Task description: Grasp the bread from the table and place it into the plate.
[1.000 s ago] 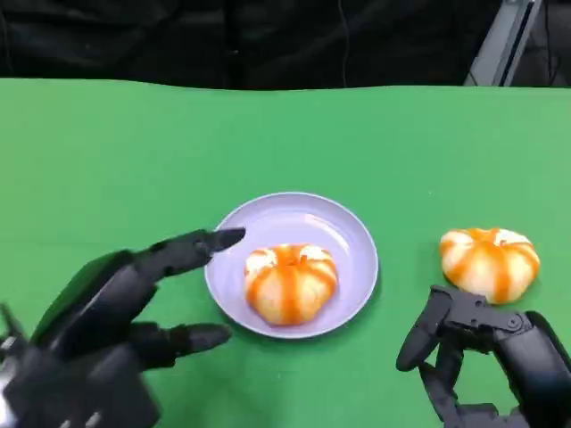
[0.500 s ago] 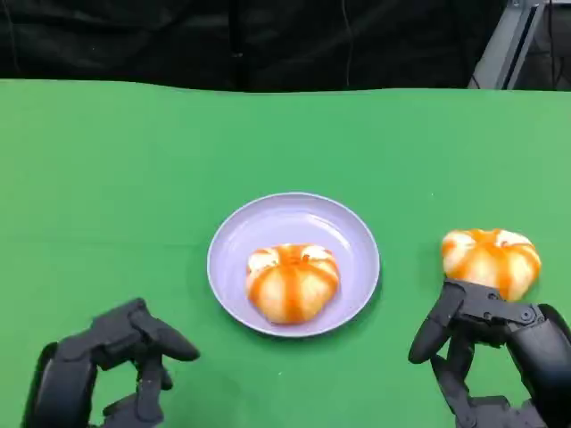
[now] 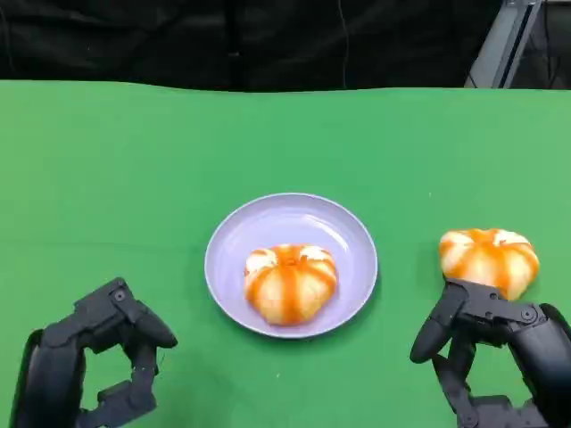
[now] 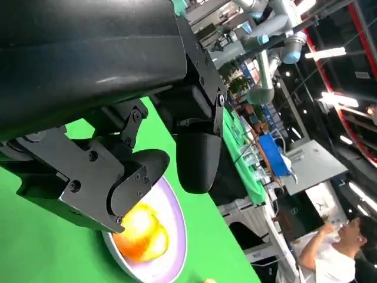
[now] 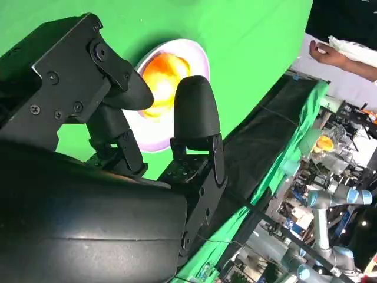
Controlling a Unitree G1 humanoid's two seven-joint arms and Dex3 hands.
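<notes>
One orange-striped round bread (image 3: 290, 283) lies in the lilac plate (image 3: 350, 230) at the table's middle. A second such bread (image 3: 489, 260) lies on the green cloth to the plate's right. My right hand (image 3: 495, 357) hovers just in front of this second bread, fingers apart, holding nothing. My left hand (image 3: 94, 366) is low at the near left, well clear of the plate, fingers loosely bent and apart, empty. The left wrist view looks past my left hand (image 4: 135, 147) to the plate (image 4: 177, 236) and its bread (image 4: 141, 233). The right wrist view shows my right hand (image 5: 118, 118), the plate (image 5: 194, 50) and the bread in it (image 5: 162, 73).
The green cloth (image 3: 134, 169) covers the table up to a black backdrop behind. A metal stand (image 3: 500, 45) rises at the far right. A person (image 4: 336, 253) stands beyond the table, a hand (image 5: 330, 53) of theirs visible in the right wrist view.
My left hand has pulled back from beside the plate to the near left, its outstretched fingers now bent in. The right hand has barely moved. Both breads stay put.
</notes>
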